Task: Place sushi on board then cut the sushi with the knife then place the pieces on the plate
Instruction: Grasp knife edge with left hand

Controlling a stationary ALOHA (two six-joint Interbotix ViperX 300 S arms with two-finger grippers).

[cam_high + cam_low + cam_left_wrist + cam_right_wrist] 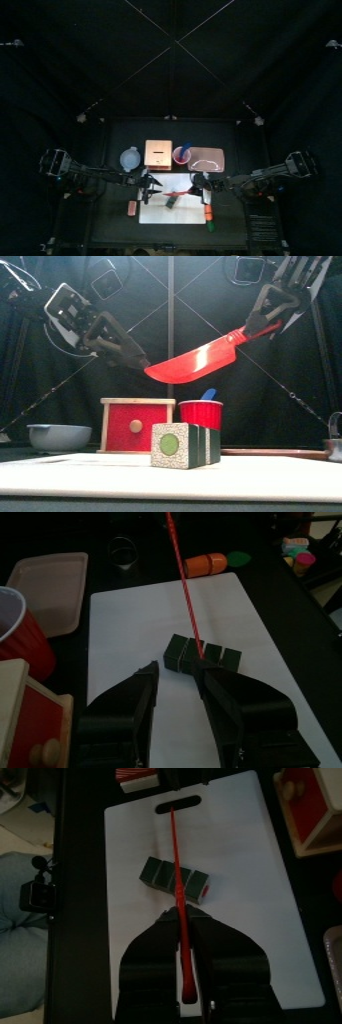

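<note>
Top view: the board (160,216) lies at the bench's (107,228) front middle, with both arms meeting over it, the left jaws from the left and the right jaws from the right. Along the back sit the bowl (130,157), the box (160,153), the cup (183,155) and the tray (207,158), left to right. Front view: the sushi (185,444) stands on the board near its middle, blocks together, 1 pale speckled face toward the front edge. The red knife (201,356) hangs well above it, slanting down from the right jaws at upper right toward the left jaws, whose tips are just beside the blade's tip. Behind the sushi are the box and the cup, which holds a blue knife (209,395); the bowl is at the left. Left wrist view: the left jaws stand apart with nothing between them, above the board just short of the sushi (201,655); the red knife shows edge-on as a thin line over the sushi. An orange toy (205,564) carrot with a green top lies on the bench off the board's end. Right wrist view: the right jaws are closed on the knife's handle, and the blade runs out over the sushi (177,878).
</note>
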